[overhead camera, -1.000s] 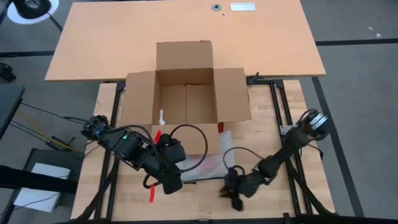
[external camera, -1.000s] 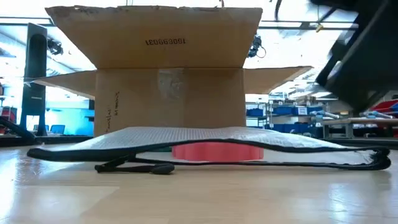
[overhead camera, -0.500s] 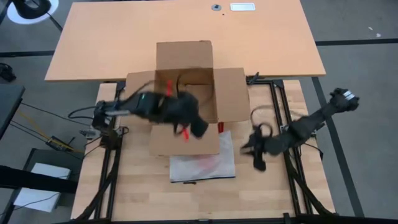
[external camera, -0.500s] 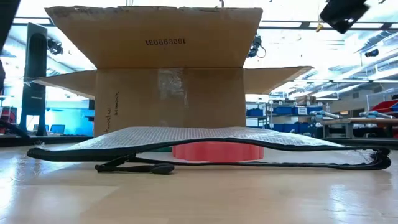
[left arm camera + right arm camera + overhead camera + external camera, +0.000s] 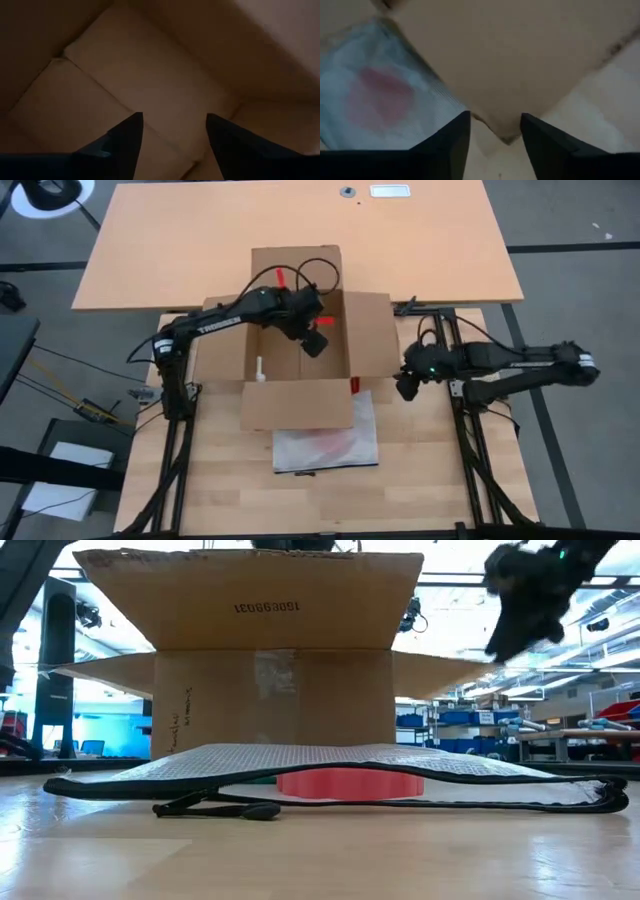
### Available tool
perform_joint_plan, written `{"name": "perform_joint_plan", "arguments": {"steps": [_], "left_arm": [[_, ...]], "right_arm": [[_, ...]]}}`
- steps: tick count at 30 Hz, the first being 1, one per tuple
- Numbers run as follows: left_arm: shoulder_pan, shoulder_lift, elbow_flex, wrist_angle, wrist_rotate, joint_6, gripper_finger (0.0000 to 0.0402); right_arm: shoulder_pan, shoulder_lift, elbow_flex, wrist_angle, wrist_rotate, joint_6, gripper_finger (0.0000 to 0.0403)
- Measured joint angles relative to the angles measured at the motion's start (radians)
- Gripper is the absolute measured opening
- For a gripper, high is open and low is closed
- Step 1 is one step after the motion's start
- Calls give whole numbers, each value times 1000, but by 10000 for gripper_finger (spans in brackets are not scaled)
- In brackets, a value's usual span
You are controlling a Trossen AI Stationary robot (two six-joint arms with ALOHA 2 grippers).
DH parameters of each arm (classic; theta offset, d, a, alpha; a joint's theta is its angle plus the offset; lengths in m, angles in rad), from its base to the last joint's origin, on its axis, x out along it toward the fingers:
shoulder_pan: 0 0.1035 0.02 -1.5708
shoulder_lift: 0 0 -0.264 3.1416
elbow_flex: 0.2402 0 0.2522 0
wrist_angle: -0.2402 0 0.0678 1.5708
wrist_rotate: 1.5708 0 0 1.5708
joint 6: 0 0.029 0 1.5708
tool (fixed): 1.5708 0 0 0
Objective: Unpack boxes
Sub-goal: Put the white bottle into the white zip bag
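Observation:
The brown cardboard box (image 5: pixel 375 330) stands open in the middle of the table with its four flaps spread. My left gripper (image 5: pixel 315 343) hangs open over its inside; the left wrist view shows the box's bare floor (image 5: pixel 125 75) past the open left gripper (image 5: pixel 175 135). My right gripper (image 5: pixel 405 388) is open beside the right flap, above the table. In the right wrist view that flap's corner (image 5: pixel 500 75) lies under the open right gripper (image 5: pixel 495 130). A clear bag (image 5: pixel 325 442) with a red item (image 5: pixel 350 782) lies flat on the table by the near flap.
A small white thing (image 5: pixel 259 368) stands in the box's left near corner, and a small red thing (image 5: pixel 352 384) shows at the near flap's right end. The bag's black edge (image 5: pixel 210 808) faces the near edge. A larger desk (image 5: pixel 180 250) adjoins the far side.
My left gripper has swung from beside the bag near the table's near edge toward the far side, to over the box's inside. My right gripper has risen from the bag's right near corner and gone toward the right flap. The bag has stayed flat on the table.

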Motion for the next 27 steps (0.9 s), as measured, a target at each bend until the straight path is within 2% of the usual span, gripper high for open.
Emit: {"name": "perform_joint_plan", "arguments": {"steps": [6,13,15,20,27], "left_arm": [[44,0,-115,12,67,110,229],[48,-1,-241,-67,81,168,229],[48,-1,-279,-93,65,243,229],[51,7,-388,-205,-63,397,229],[53,38,-578,-237,-77,501,229]], "right_arm": [[-143,61,-73,89,-188,2,235],[-253,182,-100,221,-323,-59,251],[-272,222,-100,247,-355,-117,251],[-305,312,-100,313,-459,-199,245],[-322,380,-100,317,-530,-270,240]]}}
